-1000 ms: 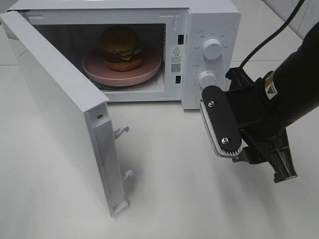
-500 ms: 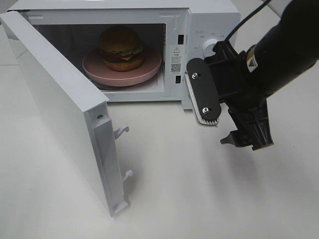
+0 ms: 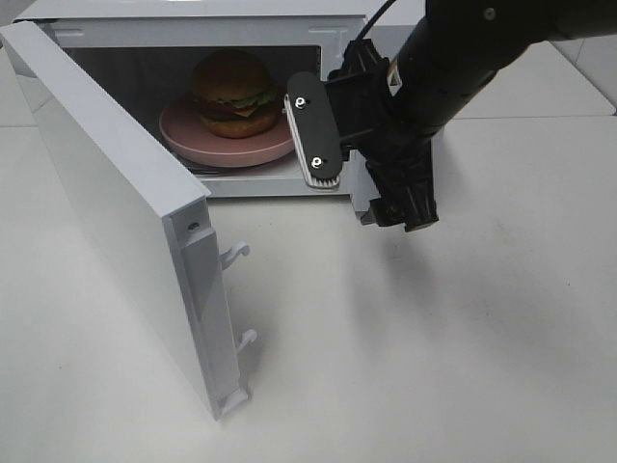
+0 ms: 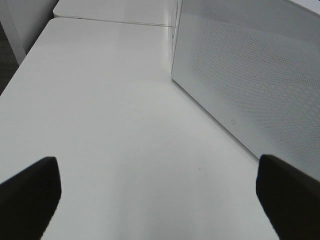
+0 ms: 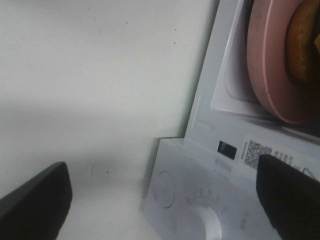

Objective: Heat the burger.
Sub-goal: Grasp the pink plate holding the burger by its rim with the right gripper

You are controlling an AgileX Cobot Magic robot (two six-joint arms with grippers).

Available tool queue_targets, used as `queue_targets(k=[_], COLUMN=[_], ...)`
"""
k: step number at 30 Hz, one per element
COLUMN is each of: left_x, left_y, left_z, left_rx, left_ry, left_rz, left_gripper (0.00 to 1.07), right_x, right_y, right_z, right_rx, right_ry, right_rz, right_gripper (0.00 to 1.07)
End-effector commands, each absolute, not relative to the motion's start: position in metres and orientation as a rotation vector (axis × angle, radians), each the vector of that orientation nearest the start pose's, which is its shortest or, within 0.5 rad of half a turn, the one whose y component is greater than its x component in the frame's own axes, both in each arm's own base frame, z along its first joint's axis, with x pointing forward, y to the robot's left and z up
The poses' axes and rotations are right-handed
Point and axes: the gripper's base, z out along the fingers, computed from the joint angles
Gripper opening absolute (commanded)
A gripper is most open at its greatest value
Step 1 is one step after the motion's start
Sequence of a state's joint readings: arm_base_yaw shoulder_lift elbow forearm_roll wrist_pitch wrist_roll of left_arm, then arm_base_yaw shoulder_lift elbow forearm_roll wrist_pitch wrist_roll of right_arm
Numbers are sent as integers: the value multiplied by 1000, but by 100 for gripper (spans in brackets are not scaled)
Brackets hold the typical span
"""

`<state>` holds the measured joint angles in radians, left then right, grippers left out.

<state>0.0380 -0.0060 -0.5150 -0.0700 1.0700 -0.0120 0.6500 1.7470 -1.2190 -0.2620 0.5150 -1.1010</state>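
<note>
The burger (image 3: 232,93), golden-brown bun over lettuce and cheese, sits on a round pink plate (image 3: 193,140) inside the white microwave (image 3: 193,12). The microwave's door (image 3: 116,222) stands swung wide to the left. My right gripper (image 3: 357,169) hangs open and empty just in front of the control panel, at the right edge of the cavity. In the right wrist view the gripper (image 5: 160,200) spans a dial (image 5: 205,225), with the plate (image 5: 275,65) and burger (image 5: 305,45) beyond. My left gripper (image 4: 160,200) is open over bare table beside the door's dotted outer face (image 4: 260,85).
The white table (image 3: 434,367) stretches in front of and to the right of the microwave. The open door juts toward the front left, its latch hooks (image 3: 236,256) sticking out. A black cable (image 3: 376,14) trails off the right arm. The left arm is outside the high view.
My right arm has swung from the table's right side up and left to the microwave's front, now covering the control panel. The burger, plate, door and left gripper have not moved.
</note>
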Motion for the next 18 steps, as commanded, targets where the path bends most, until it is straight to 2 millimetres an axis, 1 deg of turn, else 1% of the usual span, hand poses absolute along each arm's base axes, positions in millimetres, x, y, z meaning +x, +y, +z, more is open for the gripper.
queue_targets(k=[1,2,4,5,7,8,9,10,12,13,17,18], left_x=[-10,-10,-10,-10,-10,-10,-10,-10,-10,-10,-10,-10], left_y=[-7,-7,-7,-7,-7,-7,-7,-7,-7,-7,-7,-7], left_z=[281,281,281,281,281,281,281,281,281,281,281,281], left_rx=[-47,-46,-46,-46,-46,-46,-46,-46,-46,-46,-46,-46], left_ry=[2013,2013,2013,2013,2013,2013,2013,2013,2013,2013,2013,2013], left_rz=[-74,-73,-73,-73,-73,-73,-73,-73,-73,-73,-73,-73], left_gripper=[98,98,98,98,98,98,98,98,98,98,98,98], right_x=[312,316,318,322,325,329,329,334,335,336,341,343], right_y=[228,233,236,241,243,248,248,252,254,260,265,272], right_z=[234,233,232,229,229,227,227,226,224,221,216,212], right_rx=[-2105,-2108,-2109,-2108,-2102,-2088,-2088,-2081,-2082,-2093,-2083,-2075], right_ry=[1416,1403,1398,1390,1384,1370,1370,1361,1361,1339,1318,1311], right_rz=[-440,-448,-447,-445,-445,-446,-446,-448,-448,-450,-454,-446], right_gripper=[96,96,96,96,96,96,96,96,96,95,95,95])
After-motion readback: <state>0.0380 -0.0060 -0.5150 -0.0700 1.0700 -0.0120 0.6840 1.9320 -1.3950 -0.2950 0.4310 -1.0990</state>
